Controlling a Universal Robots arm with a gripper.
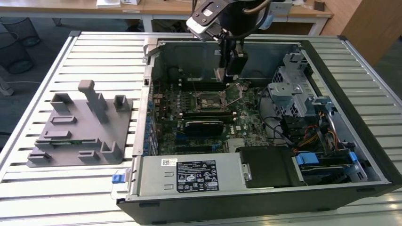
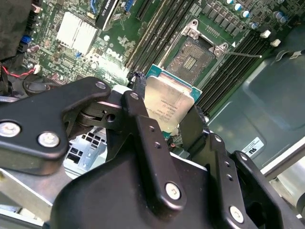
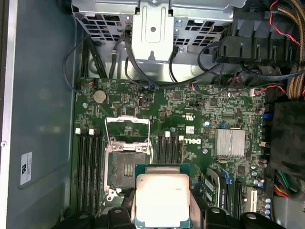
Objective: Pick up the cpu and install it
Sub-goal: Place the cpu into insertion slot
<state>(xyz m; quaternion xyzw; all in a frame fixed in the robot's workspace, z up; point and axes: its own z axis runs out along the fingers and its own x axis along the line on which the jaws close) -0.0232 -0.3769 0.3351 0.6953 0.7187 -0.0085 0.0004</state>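
Silvery cpu [image 3: 162,198]: up in the air, near the socket [image 3: 125,167], not in it.
Gripper [image 3: 162,212]: squeezing the cpu tight, 2 black fingers [image 2: 143,119] at its sides.
Socket: on the green board [image 3: 190,109], metal frame [image 3: 126,125] lifted open.
Computer case [image 1: 251,209]: lying open on the table [image 1: 94,52].

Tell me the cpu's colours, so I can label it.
Silvery-white top with a teal-green rim on the cpu; clearest in the first wrist view.

A slatted metal table [image 1: 63,188] stands before wooden desks [image 1: 163,7], floor [image 1: 47,47] grey-blue.
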